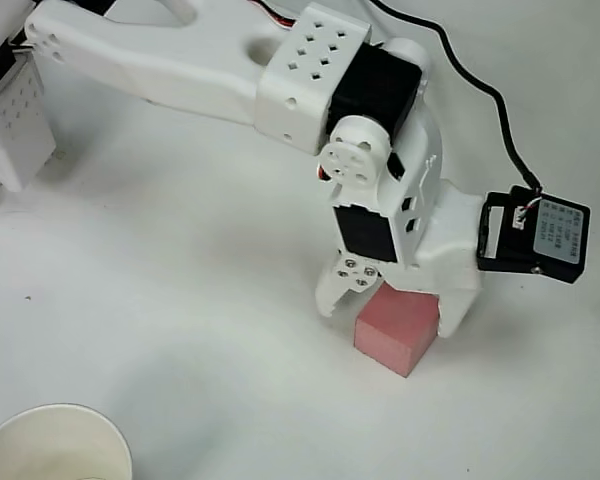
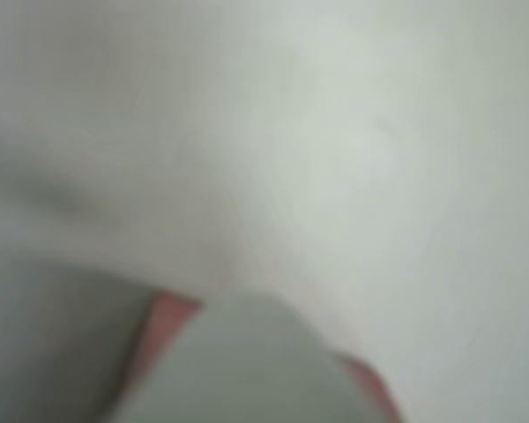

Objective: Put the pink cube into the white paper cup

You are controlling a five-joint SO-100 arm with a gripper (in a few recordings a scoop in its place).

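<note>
The pink cube (image 1: 400, 330) rests on the white table right of centre in the overhead view. My white gripper (image 1: 391, 314) reaches down over its far side, open, one finger (image 1: 332, 292) left of the block and the other (image 1: 456, 308) right of it. Whether the fingers touch the cube I cannot tell. The blurred wrist view shows slivers of the pink cube (image 2: 163, 324) on either side of a pale finger (image 2: 247, 361). The white paper cup (image 1: 40, 409) stands at the bottom left corner, partly cut off, well apart from the cube.
The white arm (image 1: 160, 60) stretches across the top from the upper left. A black camera module (image 1: 535, 235) with its cable hangs off the gripper's right side. Bare white table (image 1: 180, 300) lies between cube and cup.
</note>
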